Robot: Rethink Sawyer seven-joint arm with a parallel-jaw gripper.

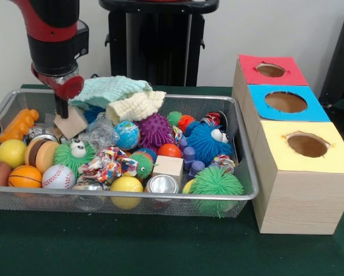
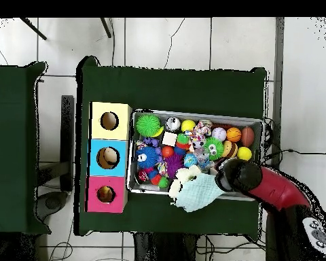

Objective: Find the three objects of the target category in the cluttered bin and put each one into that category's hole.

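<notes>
My gripper (image 1: 62, 114) reaches down into the far left corner of the wire bin (image 1: 160, 196) and is shut on a tilted pale wooden block (image 1: 72, 122), held just above the clutter. A second wooden block (image 1: 168, 166) lies near the bin's front, beside a silver can (image 1: 161, 184). To the right of the bin stands a wooden box with three round holes, red (image 1: 270, 70), blue (image 1: 285, 102) and yellow (image 1: 307, 144). In the overhead view the arm's head (image 2: 235, 175) hides the gripper and the held block.
A teal cloth (image 1: 111, 89) and a cream cloth (image 1: 136, 106) hang over the bin's far rim beside the gripper. The bin holds several balls, spiky toys, a blue fuzzy toy (image 1: 208, 141) and an orange toy (image 1: 19, 123). Green cloth covers the table (image 1: 160, 247).
</notes>
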